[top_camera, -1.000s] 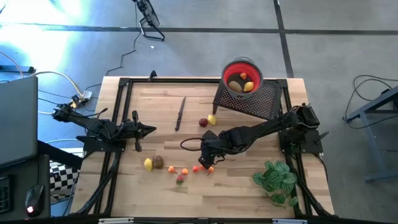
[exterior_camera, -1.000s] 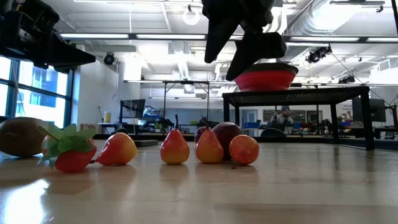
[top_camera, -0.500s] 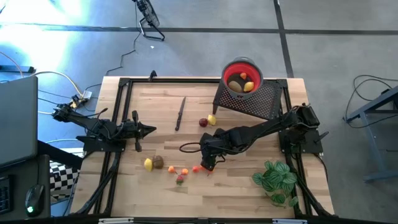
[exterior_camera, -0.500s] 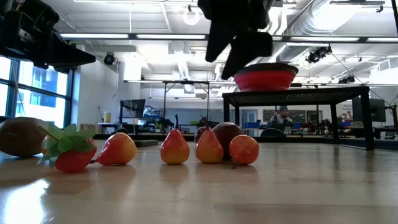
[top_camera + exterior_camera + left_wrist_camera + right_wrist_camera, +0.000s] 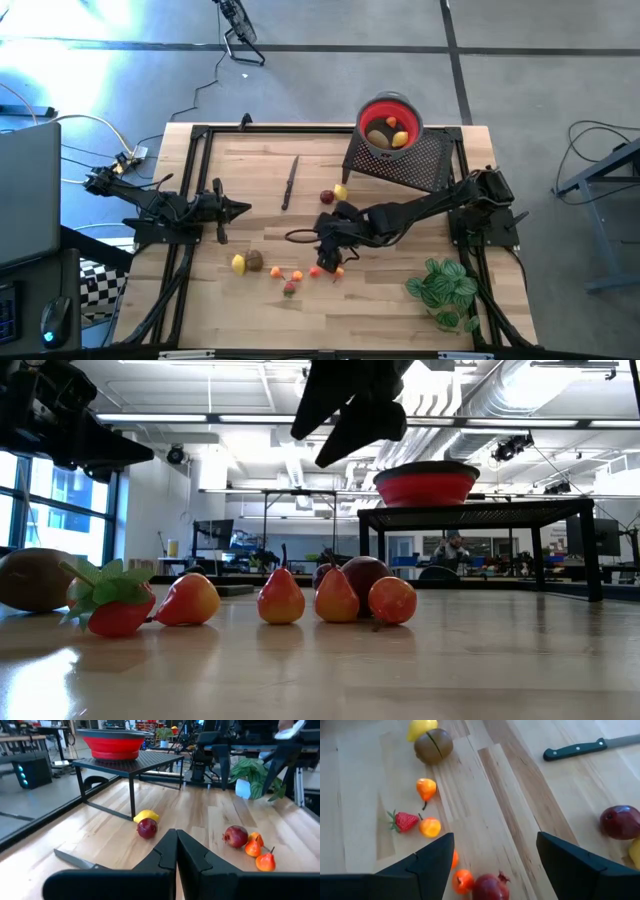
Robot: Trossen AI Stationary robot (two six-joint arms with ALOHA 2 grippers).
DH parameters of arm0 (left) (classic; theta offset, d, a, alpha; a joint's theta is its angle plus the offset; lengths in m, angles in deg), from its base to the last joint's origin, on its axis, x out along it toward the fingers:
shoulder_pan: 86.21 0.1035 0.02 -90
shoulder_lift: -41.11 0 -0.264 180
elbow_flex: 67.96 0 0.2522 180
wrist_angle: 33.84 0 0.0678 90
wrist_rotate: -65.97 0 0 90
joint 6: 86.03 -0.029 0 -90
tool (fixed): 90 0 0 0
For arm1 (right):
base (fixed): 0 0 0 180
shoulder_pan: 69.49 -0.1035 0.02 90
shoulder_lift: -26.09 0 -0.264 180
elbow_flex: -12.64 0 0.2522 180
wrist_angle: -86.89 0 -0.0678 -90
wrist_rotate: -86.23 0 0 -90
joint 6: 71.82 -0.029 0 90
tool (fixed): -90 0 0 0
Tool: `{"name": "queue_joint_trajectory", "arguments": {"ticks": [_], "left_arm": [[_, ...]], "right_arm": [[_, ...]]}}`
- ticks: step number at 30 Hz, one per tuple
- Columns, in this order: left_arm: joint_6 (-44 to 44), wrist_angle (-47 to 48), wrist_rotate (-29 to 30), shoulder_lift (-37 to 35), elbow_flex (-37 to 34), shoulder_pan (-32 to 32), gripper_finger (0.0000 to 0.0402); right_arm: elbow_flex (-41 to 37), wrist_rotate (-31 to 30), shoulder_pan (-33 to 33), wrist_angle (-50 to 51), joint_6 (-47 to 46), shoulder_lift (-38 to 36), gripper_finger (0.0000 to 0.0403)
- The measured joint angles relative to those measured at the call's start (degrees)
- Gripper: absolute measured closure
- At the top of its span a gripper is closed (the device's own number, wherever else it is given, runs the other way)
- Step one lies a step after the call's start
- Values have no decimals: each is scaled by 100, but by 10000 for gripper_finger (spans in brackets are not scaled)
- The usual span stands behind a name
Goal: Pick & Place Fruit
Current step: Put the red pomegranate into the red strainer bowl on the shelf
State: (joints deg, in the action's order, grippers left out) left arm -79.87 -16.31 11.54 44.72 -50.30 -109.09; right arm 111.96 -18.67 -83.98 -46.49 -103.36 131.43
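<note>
Since a second ago the right gripper (image 5: 327, 243) has shifted left above the fruit (image 5: 322, 270) row, fingers wide apart and empty — lined up, likely, to drop on a piece. Those pieces lie a little in front of the table's middle. Farther back, the bowl (image 5: 391, 122) (raised on a rack) holds some. The left gripper (image 5: 240, 209) waits, shut, at left.
</note>
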Motion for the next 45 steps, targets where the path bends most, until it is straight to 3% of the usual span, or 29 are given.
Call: {"name": "queue_joint_trajectory", "arguments": {"ticks": [8,22,31,45], "left_arm": [[17,-22,0,0,-2,-1,402],[-30,46,2,0,6,0,402],[-48,53,1,0,7,-2,402],[-7,63,0,0,7,-2,402]], "right_arm": [[0,5,-51,-17,-58,-2,127],[0,-16,-64,-18,-1230,-1,128],[0,-642,-36,-64,-1184,0,128],[0,-594,23,-61,-1176,0,128]]}}
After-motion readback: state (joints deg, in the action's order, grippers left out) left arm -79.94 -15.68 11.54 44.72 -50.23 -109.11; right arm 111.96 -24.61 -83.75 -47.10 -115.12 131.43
